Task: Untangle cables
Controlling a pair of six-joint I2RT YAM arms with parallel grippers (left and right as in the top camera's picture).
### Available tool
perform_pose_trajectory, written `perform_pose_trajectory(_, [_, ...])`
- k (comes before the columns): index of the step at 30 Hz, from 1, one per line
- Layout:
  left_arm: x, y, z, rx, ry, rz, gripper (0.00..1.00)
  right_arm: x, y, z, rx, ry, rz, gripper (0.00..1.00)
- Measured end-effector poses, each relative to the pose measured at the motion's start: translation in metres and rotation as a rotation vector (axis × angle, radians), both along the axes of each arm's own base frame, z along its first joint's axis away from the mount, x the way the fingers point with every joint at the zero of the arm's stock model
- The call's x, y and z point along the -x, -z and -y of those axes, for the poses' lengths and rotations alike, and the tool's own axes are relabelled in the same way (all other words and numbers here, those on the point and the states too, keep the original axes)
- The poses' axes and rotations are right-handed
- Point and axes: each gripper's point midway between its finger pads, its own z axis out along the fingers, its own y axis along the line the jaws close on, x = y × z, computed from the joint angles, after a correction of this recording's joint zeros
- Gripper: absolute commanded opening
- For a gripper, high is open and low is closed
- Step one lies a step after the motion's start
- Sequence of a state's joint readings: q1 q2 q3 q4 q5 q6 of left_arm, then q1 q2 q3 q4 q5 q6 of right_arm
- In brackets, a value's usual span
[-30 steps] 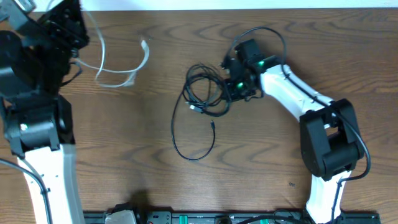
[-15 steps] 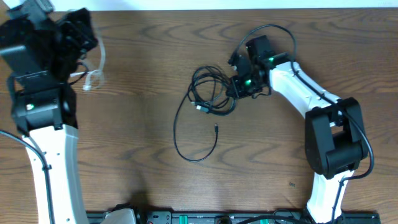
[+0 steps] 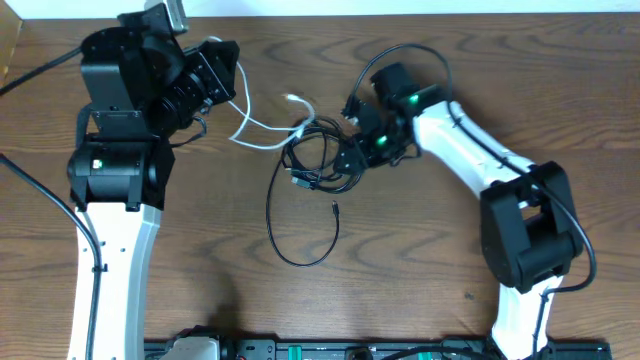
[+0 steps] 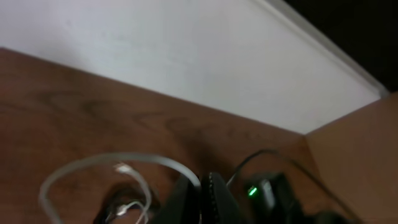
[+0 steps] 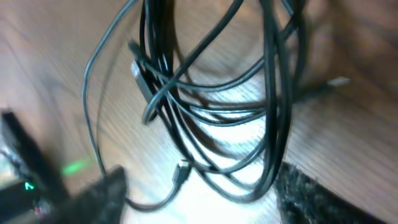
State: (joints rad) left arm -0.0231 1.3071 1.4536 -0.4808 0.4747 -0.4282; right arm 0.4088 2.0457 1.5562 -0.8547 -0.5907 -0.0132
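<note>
Black cables: a loose coil of several turns lies mid-counter, just left of the right tool. 1 long strand leaves the coil's left side and sweeps toward the near edge in an open loop. It ends in a small plug that lies free inside the loop. In the right wrist view the turns cross each other at several places, so the coil is not sorted.

White cable: it runs from the left tool down and across the counter to the top-left edge of the black coil. Its free end lies just above that edge. Touching or threaded through the coil: cannot tell from overhead.

Left tool: fingers together, apparently clamped on the white cable, raised near the far-left part of the counter.

Right tool: fingers apart, straddling the coil's right side, gripping nothing.

Progress, my judgement: early to middle. The white cable is mostly drawn out to the left, well apart from the coil along most of its length. What is left is to clear its far end, then open the black coil and separate its strands.
</note>
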Motion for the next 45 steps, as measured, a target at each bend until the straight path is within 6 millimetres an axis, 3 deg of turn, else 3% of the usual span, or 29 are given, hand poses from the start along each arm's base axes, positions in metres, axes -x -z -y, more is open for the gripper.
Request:
perform_pose_trajectory(4, [0.001, 0.002, 0.000, -0.012, 0.006, -0.005, 0.07, 0.001, -0.040, 0.013, -0.050, -0.020, 0.051, 0.94])
perform_pose_trajectory(10, [0.001, 0.002, 0.001, -0.015, 0.009, -0.002, 0.08, 0.010, -0.115, 0.011, -0.134, -0.090, 0.246, 0.96])
perform_pose_trajectory(13, [0.003, 0.002, 0.008, -0.008, 0.038, -0.002, 0.07, 0.007, -0.140, 0.009, -0.170, -0.113, 0.350, 0.96])
perform_pose_trajectory(21, [0.010, 0.001, 0.029, 0.019, 0.102, -0.010, 0.07, -0.011, -0.170, -0.010, -0.290, -0.127, 0.481, 0.91])
perform_pose_trajectory(31, [0.011, 0.004, 0.029, 0.150, 0.041, -0.104, 0.07, -0.008, -0.224, -0.073, -0.508, -0.155, 0.596, 0.80])
perform_pose_trajectory(41, [0.018, 0.007, 0.045, 0.266, 0.030, -0.196, 0.07, -0.008, -0.245, -0.103, -0.561, -0.094, 0.642, 0.74])
perform_pose_trajectory(43, [0.022, 0.007, 0.053, 0.273, 0.052, -0.205, 0.07, -0.009, -0.248, -0.105, -0.568, -0.087, 0.647, 0.69])
perform_pose_trajectory(45, [0.024, 0.007, 0.059, 0.281, 0.067, -0.213, 0.07, -0.010, -0.248, -0.105, -0.570, -0.078, 0.648, 0.53])
